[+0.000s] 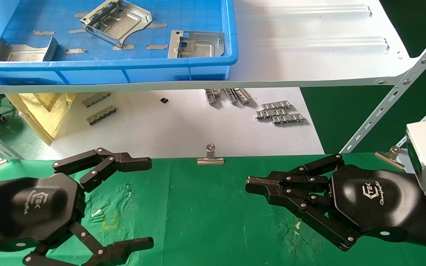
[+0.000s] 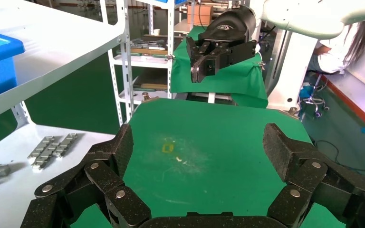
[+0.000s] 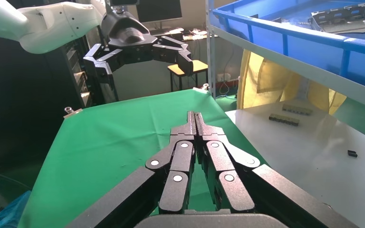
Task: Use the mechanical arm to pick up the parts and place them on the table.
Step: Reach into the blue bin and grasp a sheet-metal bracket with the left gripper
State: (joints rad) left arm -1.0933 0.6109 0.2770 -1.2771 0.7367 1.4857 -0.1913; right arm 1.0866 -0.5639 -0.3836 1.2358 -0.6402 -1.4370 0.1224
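Note:
Three silver parts lie in the blue tray on the shelf; one part shows in the right wrist view. My left gripper hovers wide open over the green table, near a yellow square mark, with nothing between its fingers. My right gripper is shut and empty above the table's right half, pointing toward the left one. Each wrist view shows the other gripper farther off: the right gripper and the left gripper.
The white shelf carrying the tray overhangs a lower white surface with grey ridged strips. Silver binder clips hold the cloth's far edge. A slanted shelf upright stands at the right, a yellow bag at the left.

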